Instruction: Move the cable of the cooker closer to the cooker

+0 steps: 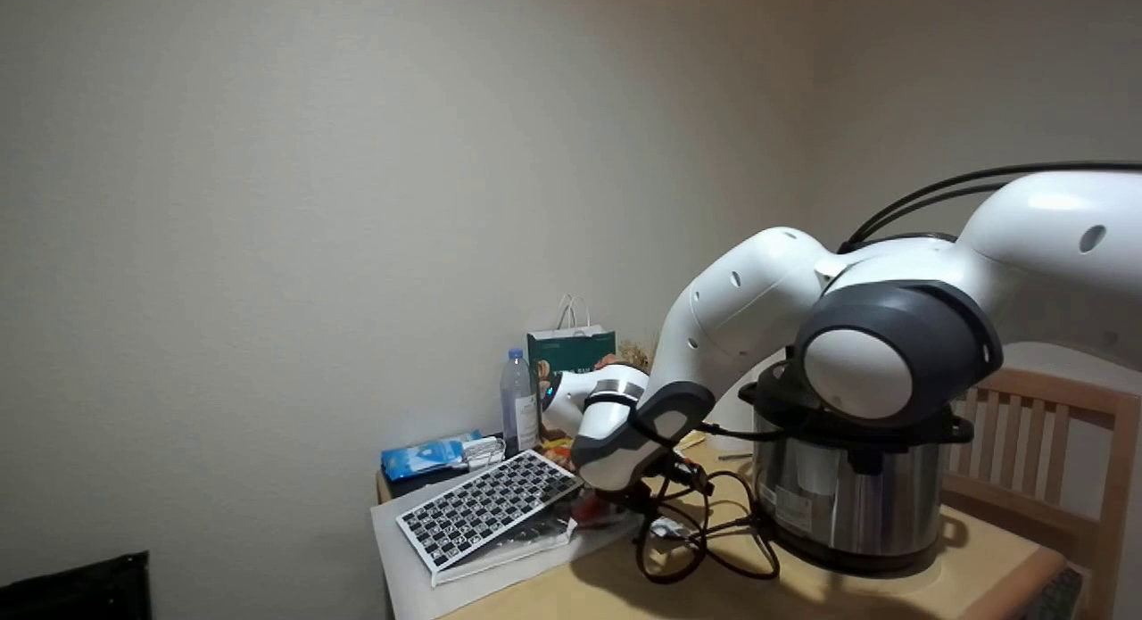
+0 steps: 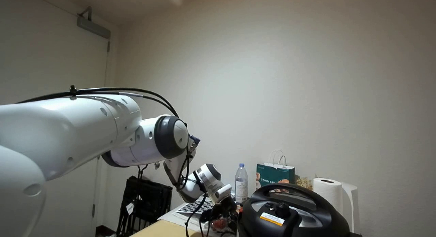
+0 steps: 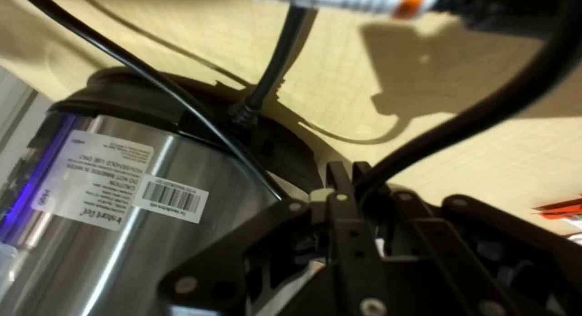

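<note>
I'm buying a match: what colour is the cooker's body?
The cooker's body is shiny silver, clearest in the wrist view.

item: white label (image 3: 93, 179) on the cooker (image 3: 154, 261), toward nine o'clock in my wrist view, upside down to me; reads "instant pot", "caution", "do not immerse in water", "household use only".
item: barcode sticker (image 3: 173, 198) on the same cooker, toward eight o'clock; print too fine for me.
item: green bag (image 2: 270, 171), between four and five o'clock in an exterior view; "tong" legible to me, remainder unclear.
</note>
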{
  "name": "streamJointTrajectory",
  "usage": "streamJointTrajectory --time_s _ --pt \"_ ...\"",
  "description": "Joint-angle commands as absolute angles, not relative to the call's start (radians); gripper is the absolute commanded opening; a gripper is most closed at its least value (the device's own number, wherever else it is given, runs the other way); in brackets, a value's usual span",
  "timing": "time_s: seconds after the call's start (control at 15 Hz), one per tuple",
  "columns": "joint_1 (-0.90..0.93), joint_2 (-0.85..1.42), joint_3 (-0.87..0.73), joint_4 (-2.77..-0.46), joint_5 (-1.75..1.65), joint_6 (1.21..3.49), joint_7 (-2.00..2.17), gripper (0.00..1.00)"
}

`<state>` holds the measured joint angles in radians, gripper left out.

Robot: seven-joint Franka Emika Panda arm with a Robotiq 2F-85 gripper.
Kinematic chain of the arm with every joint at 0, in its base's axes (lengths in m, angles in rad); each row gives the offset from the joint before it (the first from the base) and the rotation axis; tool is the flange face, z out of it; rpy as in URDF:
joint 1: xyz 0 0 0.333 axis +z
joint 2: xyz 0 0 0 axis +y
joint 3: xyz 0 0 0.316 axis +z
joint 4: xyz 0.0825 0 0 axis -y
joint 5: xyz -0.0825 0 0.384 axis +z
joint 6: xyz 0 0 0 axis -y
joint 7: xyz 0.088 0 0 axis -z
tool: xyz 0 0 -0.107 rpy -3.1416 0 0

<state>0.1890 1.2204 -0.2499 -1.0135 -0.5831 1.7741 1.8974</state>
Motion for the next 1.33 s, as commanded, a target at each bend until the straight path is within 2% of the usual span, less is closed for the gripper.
streamJointTrajectory --time_s 0.0,0.2,0.27,0.53,0.6,0.87,1.27 --pt "0.118 1.129 -0.259 -1.191 -0.657 1.930 1.709 0.04" --pt "0.070 1.115 -0.255 -1.219 -0.683 2.017 1.556 0.04" --pt "0.109 1.185 -0.275 -1.111 -0.632 1.985 1.643 0.17" --pt "0.091 1.174 -0.275 -1.125 -0.636 2.016 1.578 0.17" --pt "0.093 1.156 -0.269 -1.149 -0.641 2.010 1.544 0.04" --pt "0.095 1.091 -0.241 -1.218 -0.623 1.945 1.343 0.04" --pt "0.159 1.104 -0.248 -1.162 -0.604 1.708 1.221 0.04"
